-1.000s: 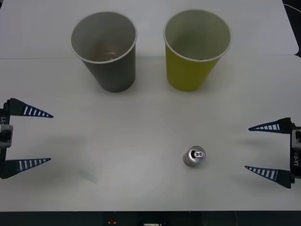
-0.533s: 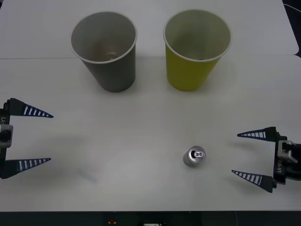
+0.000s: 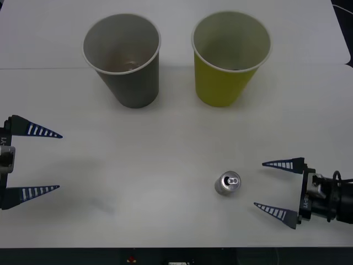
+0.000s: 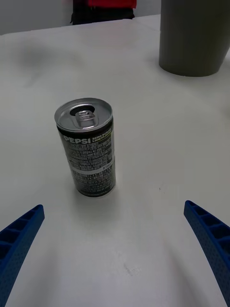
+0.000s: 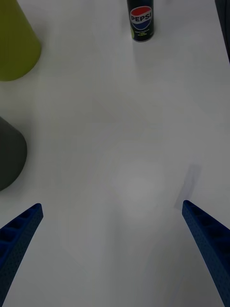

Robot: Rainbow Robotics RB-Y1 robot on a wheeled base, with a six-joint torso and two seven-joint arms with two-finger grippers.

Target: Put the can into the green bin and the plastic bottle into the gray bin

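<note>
You have the white table (image 3: 165, 143) under both arms, with its near edge running close behind the right gripper (image 3: 273, 186) and the left gripper (image 3: 47, 162). Its far side carries the two bins, well ahead of either set of jaws and standing side by side with a clear gap between them. The gray bin (image 3: 124, 58) stands upright on the left, far in front of your left gripper's spread jaws. The green bin (image 3: 229, 58) stands upright beside it, far ahead of your right gripper.

Your left gripper sits at the table's left edge, jaws released and wide apart, holding nothing. Bare table lies between its fingers and the gray bin.

Your right gripper is low by the near right corner, jaws released and spread, fingertips pointing at the can (image 3: 228, 183). The can stands upright just beyond those fingertips, in line with the gap between them and touching neither. From the right wrist, the can (image 4: 88, 146) is left of centre ahead of the two blue fingers (image 4: 19, 240), with bare table on both sides of it.
</note>
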